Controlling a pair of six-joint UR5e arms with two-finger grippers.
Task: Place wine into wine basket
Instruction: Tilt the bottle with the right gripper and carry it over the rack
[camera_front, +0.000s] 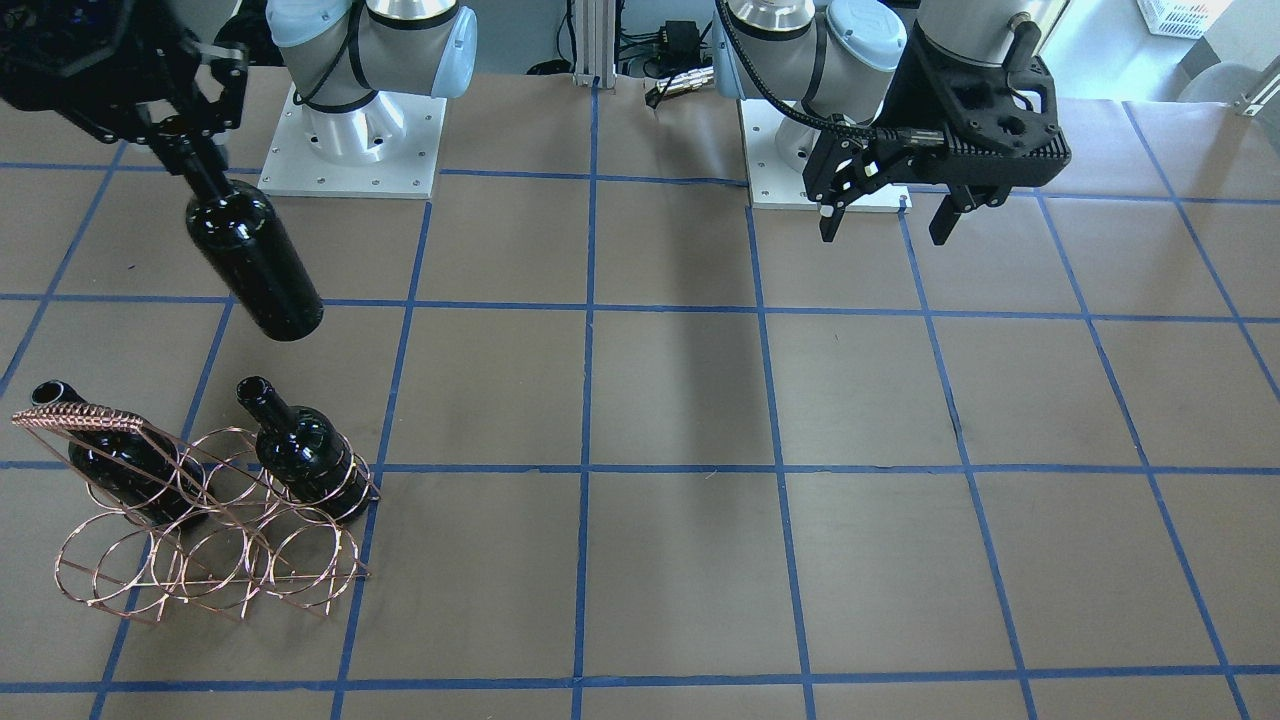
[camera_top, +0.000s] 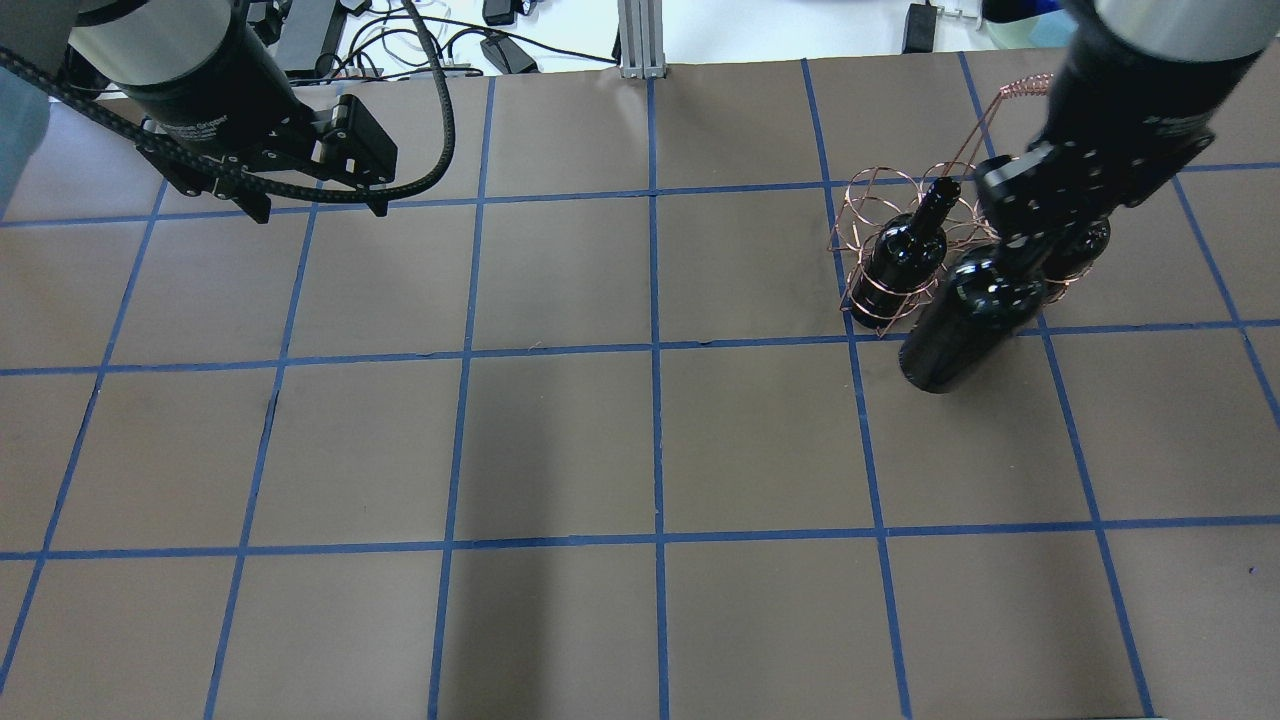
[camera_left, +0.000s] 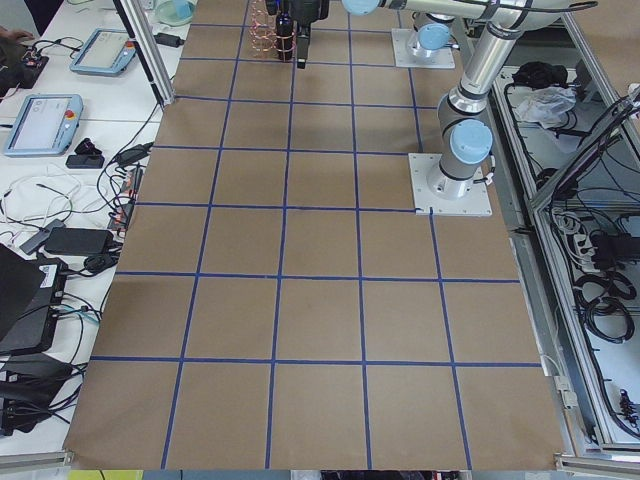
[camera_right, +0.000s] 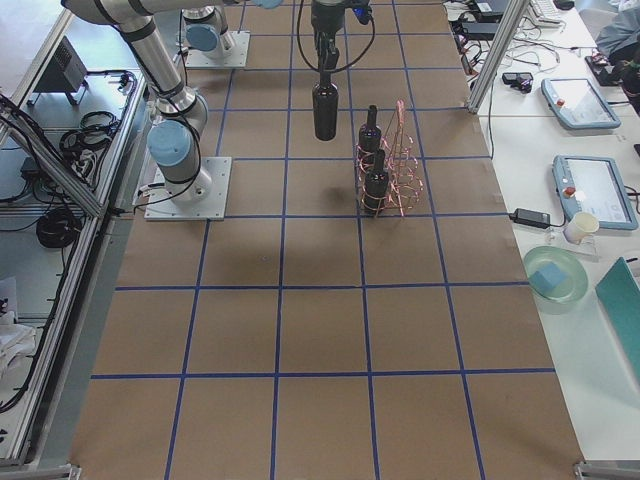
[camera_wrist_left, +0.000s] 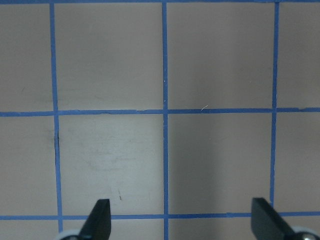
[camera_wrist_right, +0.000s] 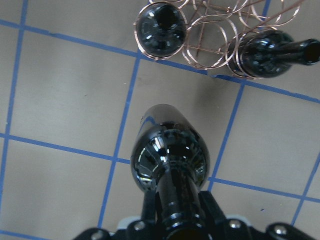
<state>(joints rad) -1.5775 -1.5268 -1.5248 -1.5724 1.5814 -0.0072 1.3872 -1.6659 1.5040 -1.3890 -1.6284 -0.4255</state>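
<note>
Table: brown paper-covered top (camera_front: 680, 400) ruled into squares by blue tape (camera_front: 590, 300) — both arm bases bolted along one edge.
Room: side benches carry teach pendants (camera_right: 573, 102) and loose cables.
Right gripper (camera_front: 188, 150): clamped on the wine's neck.
Wine (camera_front: 255, 265): hangs neck-up below the right gripper, above the table.
Wine basket (camera_front: 200, 560): on the table below that gripper, on the side away from the bases — two more bottles (camera_front: 305, 455) (camera_front: 120, 465) sit in its outer rings.
Left gripper (camera_front: 885, 215): fingers wide apart, empty, well away from the basket.
</note>
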